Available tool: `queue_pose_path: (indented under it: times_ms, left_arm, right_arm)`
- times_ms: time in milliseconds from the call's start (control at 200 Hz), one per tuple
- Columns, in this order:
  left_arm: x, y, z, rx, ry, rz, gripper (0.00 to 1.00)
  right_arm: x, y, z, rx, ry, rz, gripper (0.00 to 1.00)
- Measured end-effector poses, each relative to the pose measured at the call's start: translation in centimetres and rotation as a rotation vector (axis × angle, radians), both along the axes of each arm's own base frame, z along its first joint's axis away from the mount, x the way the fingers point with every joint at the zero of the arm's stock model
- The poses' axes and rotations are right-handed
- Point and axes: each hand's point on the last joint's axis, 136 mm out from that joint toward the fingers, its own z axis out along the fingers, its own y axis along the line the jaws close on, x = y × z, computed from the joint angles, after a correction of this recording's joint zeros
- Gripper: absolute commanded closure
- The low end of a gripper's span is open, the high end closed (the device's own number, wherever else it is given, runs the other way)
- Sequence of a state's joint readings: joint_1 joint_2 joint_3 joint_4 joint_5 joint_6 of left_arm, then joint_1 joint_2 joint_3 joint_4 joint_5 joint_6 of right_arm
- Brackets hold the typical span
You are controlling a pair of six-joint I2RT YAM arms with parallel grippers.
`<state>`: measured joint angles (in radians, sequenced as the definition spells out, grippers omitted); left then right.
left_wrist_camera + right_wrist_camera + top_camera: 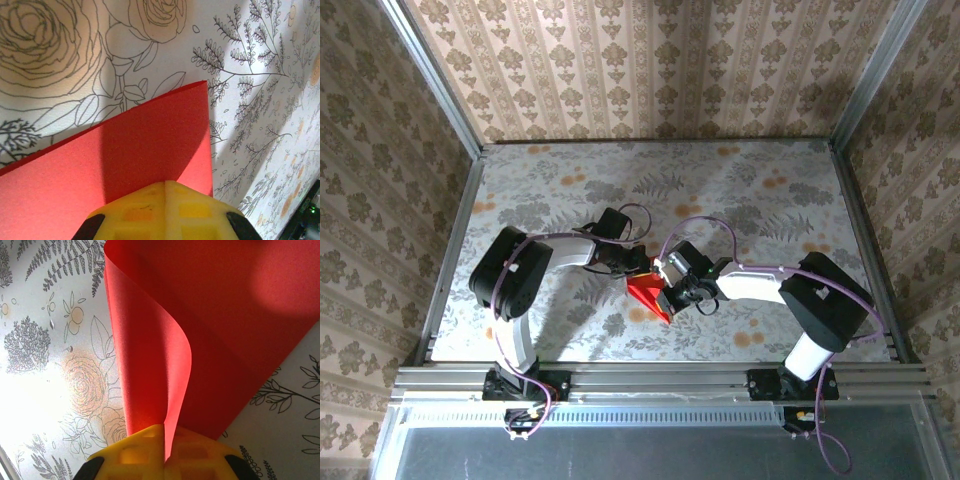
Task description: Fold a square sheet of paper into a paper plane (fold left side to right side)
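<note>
Fingers (135, 455) pinch red paper (647, 295); tip nearward

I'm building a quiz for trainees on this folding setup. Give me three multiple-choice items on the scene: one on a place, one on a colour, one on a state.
1. Where does the sheet of paper lie?
A. far left corner
B. middle of the table
C. on the front rail

2. What colour is it?
A. blue
B. white
C. red

3. How is it at the right pincer?
A. lying flat
B. curled over and pinched
C. torn in two

Key: B, the top view shows it mid-table; C, it is plainly bright red; B, a curved flap runs in between the shut fingers.
</note>
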<state>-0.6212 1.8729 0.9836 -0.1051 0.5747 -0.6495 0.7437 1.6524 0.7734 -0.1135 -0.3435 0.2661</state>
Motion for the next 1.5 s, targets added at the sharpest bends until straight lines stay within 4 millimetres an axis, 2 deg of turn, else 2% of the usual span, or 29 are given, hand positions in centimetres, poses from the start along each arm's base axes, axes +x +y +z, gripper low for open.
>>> queue_pose_path:
  times_ms: [795, 1055, 1295, 1500]
  left_arm:
    - [0.0, 0.0, 0.0, 0.0, 0.0, 0.0, 1.0]
    - [0.2, 0.1, 0.3, 0.02, -0.002, -0.005, 1.0]
    - [1.9, -0.7, 2.6, 0.01, -0.057, -0.017, 0.96]
    - [2.1, 0.8, 5.8, -0.009, -0.126, 0.015, 0.96]
  right_arm:
    - [0.2, 0.2, -0.3, -0.006, 0.008, 0.001, 0.95]
    - [0.2, 0.4, -0.5, 0.004, 0.023, 0.001, 0.9]
    - [0.3, 0.7, -0.5, 0.02, 0.027, -0.006, 0.88]
    - [0.4, 0.8, -0.6, 0.025, 0.031, -0.011, 0.88]
